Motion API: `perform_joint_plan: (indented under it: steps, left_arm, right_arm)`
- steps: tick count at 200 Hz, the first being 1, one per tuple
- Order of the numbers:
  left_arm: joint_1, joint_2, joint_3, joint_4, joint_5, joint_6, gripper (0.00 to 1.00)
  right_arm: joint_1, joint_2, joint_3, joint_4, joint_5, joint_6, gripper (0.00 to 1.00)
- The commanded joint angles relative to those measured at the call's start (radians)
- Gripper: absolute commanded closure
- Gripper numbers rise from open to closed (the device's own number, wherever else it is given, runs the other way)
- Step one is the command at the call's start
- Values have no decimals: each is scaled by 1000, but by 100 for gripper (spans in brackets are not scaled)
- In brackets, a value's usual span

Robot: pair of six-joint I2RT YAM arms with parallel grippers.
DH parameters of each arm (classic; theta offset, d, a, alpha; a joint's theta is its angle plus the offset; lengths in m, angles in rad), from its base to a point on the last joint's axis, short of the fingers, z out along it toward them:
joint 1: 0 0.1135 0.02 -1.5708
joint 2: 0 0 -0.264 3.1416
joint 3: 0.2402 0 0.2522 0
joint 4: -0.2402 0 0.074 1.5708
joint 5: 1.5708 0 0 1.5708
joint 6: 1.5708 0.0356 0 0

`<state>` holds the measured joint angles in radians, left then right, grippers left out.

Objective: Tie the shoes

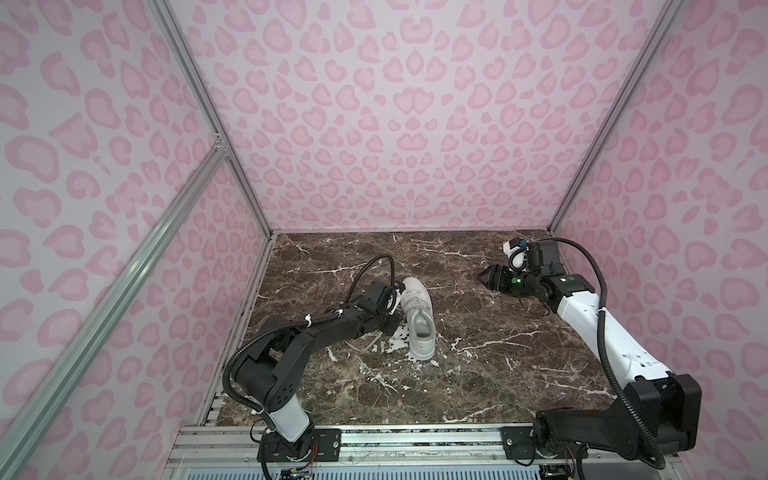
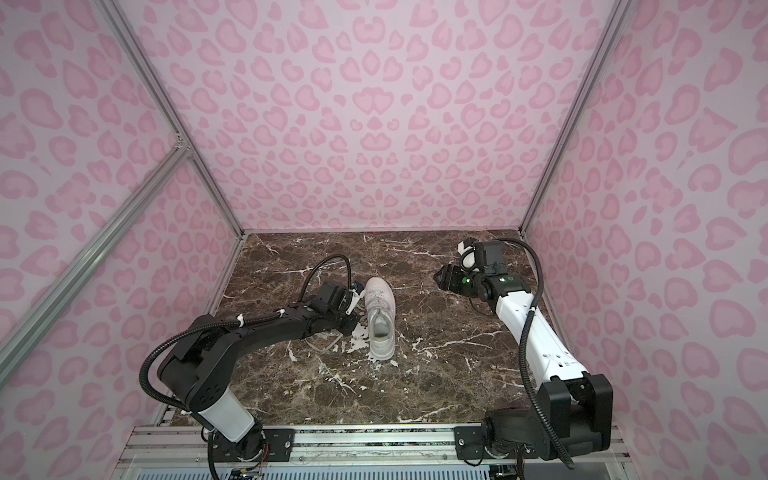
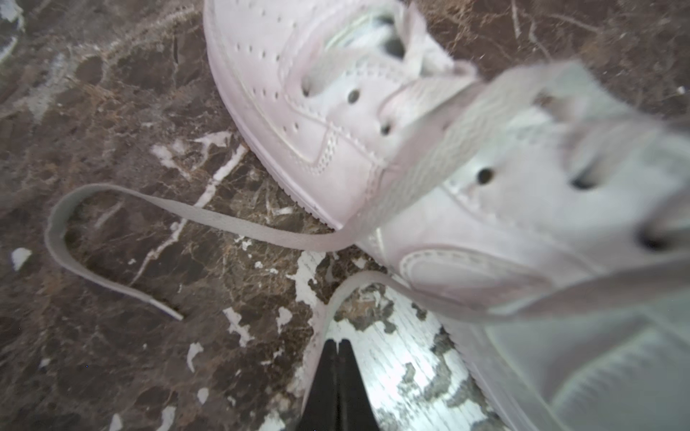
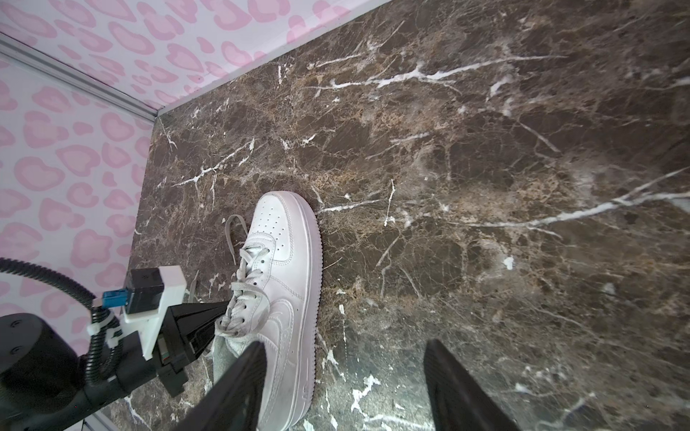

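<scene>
marble tabletop (image 1: 498, 353) holds one white sneaker (image 1: 417, 320) between two robot arms (image 1: 324, 325).

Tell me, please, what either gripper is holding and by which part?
The right gripper is open and empty. The left gripper is shut beside a loose lace of the sneaker; whether it pinches that lace cannot be told.

Both top views look steeply down from high over the 6 o'clock edge of the table (image 1: 478, 374), sharing all of it. The left wrist camera (image 1: 392, 293) sits close at the 9 o'clock side of the shoe (image 1: 417, 320). The right wrist camera (image 1: 515, 246), well apart at 2 o'clock, faces back toward it.
</scene>
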<state>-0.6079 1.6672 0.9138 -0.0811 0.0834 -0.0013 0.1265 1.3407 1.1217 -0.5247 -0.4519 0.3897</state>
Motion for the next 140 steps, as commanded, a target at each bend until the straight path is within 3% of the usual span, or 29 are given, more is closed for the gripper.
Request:
perform_joint_plan:
  steps: [1,34,58,92,140]
  left_arm:
    - [-6,-54,26,-34,12,-24,96]
    - [-9,-79,48,-64,14,-21,96]
    - [-6,-36,34,-54,16,-12,88]
    - [-7,35,35,-37,35,-36,69]
    - [-7,86,24,26,41,-7,65]
  right_arm:
    - [-2,-6,-12,7,-2,4,31]
    - [-2,-4,-22,21,-11,11,32]
    - [-3,-4,-14,8,-15,1,31]
    - [-19,-12,-7,-17,-17,-12,31]
    - [-28,-17,-12,-21,-15,-6,31]
